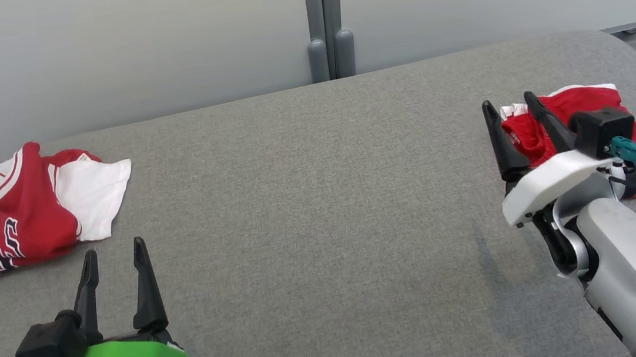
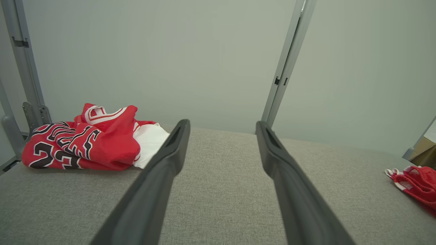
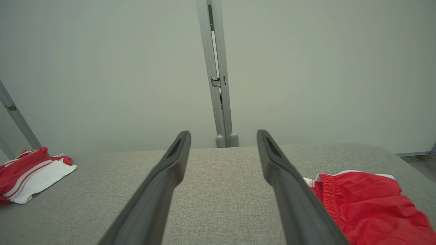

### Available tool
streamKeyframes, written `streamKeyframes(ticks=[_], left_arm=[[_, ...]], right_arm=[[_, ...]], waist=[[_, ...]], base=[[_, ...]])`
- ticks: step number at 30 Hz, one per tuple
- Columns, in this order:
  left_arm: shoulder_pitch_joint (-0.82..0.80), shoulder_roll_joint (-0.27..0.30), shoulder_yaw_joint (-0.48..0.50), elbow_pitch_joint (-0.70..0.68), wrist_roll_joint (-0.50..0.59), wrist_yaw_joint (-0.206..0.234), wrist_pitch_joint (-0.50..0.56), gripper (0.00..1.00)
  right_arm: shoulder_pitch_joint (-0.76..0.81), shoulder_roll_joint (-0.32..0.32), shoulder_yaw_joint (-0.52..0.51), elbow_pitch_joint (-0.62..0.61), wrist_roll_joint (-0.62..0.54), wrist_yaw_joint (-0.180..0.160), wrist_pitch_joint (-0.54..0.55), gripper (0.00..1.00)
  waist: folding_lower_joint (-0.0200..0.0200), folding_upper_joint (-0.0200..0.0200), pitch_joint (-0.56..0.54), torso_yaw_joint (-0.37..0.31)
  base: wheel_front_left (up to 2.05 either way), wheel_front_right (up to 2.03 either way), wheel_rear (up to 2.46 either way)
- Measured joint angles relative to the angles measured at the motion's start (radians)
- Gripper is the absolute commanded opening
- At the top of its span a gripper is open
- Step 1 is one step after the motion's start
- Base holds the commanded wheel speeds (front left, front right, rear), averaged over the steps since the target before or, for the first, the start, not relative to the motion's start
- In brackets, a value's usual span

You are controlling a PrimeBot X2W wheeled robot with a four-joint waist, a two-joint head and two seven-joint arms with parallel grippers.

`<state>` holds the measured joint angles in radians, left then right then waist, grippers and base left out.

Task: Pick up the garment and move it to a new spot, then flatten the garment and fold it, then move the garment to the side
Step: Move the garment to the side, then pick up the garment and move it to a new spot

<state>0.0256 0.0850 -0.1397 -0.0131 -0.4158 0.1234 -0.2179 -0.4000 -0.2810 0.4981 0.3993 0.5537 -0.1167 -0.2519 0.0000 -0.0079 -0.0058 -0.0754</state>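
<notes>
Red jersey (image 1: 20,210) lies crumpled at nine o'clock on the grey cushion (image 1: 320,202), red shorts (image 1: 582,103) at three beside the right gripper (image 1: 508,100); it and the left gripper (image 1: 114,248) gape empty. Every step seemingly remains.

At the left of the frame you see a jersey (image 1: 14,210): red, one white sleeve, white-striped collar, black lettering edged in white. At the right, the shorts (image 1: 582,102) are red with white trim. The surface (image 1: 320,202) is mottled grey weave. Your left end effector (image 1: 113,247) has a green mount, the right end effector (image 1: 507,99) a white one, and the fingers (image 1: 145,285) are dark.
</notes>
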Motion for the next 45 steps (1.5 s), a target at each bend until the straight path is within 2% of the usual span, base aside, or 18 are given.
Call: streamKeyframes(ticks=[14,30,45], left_arm=[[0.029,-0.009,0.019,0.004,0.025,0.0,-0.005,1.0],[0.033,-0.017,0.022,0.021,0.052,0.0,-0.012,1.0],[0.033,-0.031,0.005,0.034,0.054,0.0,-0.012,1.0]], right_arm=[[0.146,0.029,-0.055,-0.105,-0.065,-0.008,0.0,1.0],[0.233,0.058,-0.122,-0.161,-0.128,-0.009,0.0,1.0],[0.289,0.066,-0.171,-0.2,-0.177,-0.009,0.0,1.0]], waist=[[0.0,0.0,0.003,-0.001],[0.0,0.0,0.006,0.02],[0.0,0.0,0.006,0.073]], base=[[0.0,0.0,0.0],[0.0,0.0,0.0],[0.0,0.0,0.0]])
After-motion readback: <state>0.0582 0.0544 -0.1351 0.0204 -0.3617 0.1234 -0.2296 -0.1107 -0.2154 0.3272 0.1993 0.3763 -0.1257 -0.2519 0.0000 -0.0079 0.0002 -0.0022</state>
